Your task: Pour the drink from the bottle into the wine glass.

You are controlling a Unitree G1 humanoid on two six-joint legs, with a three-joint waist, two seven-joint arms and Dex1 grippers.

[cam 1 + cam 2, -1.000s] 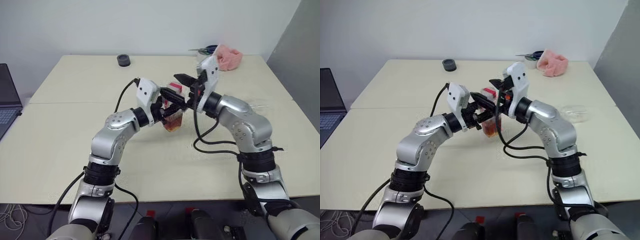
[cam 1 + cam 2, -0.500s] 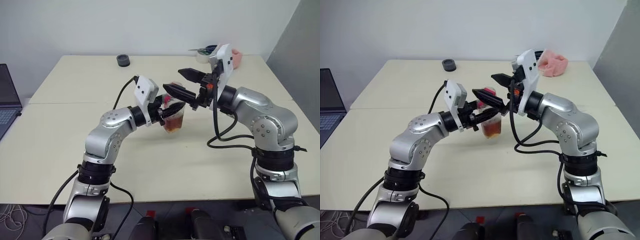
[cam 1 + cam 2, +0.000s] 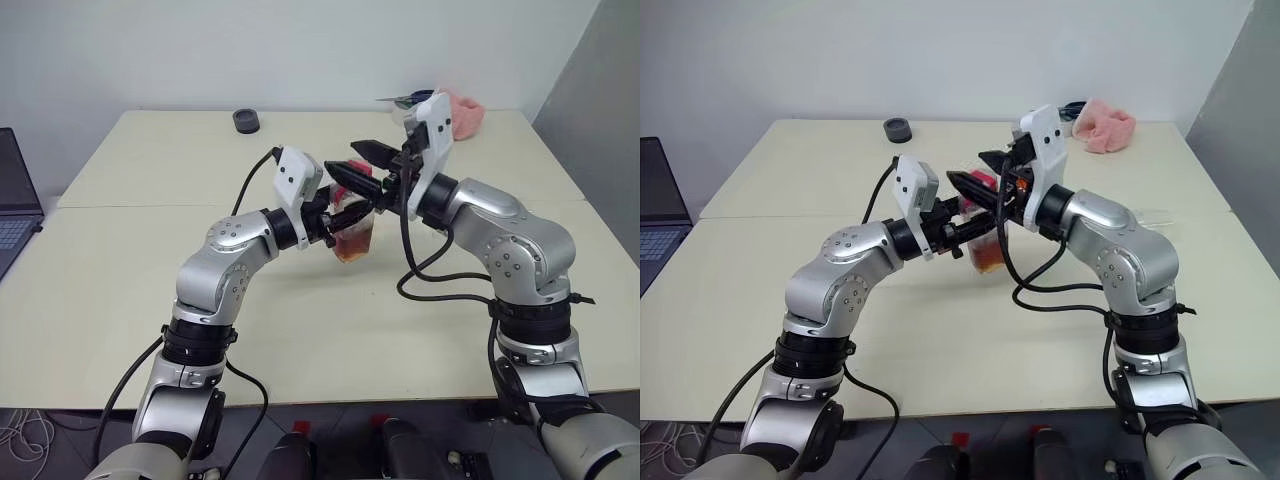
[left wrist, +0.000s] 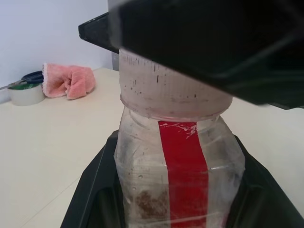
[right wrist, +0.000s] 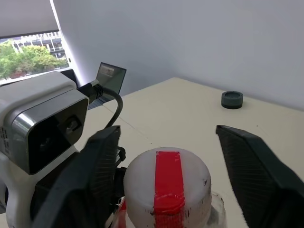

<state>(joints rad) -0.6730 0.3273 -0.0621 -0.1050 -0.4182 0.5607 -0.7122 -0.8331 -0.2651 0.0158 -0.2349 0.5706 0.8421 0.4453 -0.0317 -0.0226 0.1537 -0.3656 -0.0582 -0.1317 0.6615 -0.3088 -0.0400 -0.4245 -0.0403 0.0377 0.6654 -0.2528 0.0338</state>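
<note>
My left gripper (image 3: 336,216) is shut on the body of the bottle (image 4: 180,175), its black fingers (image 4: 92,194) pressed on both sides. It holds the bottle upright above the table's middle. The drink (image 3: 350,246), an amber liquid, fills the bottle's lower part. My right gripper (image 3: 347,160) reaches in from the right at cap height. Its fingers (image 5: 95,171) stand open on either side of the red-striped cap (image 5: 167,185), close to it with small gaps. A faint clear thing (image 3: 1152,214) lies on the table beyond my right elbow; I cannot tell whether it is the wine glass.
A black round lid (image 3: 247,120) sits at the back of the cream table (image 3: 150,280). A pink cloth (image 3: 464,112) and a tape roll with scissors (image 3: 406,106) lie at the back right. A laptop (image 3: 15,205) stands at the left edge.
My right gripper has come back in from the right over the bottle's cap, and its fingers have drawn closer together. The left gripper has kept the bottle in place.
</note>
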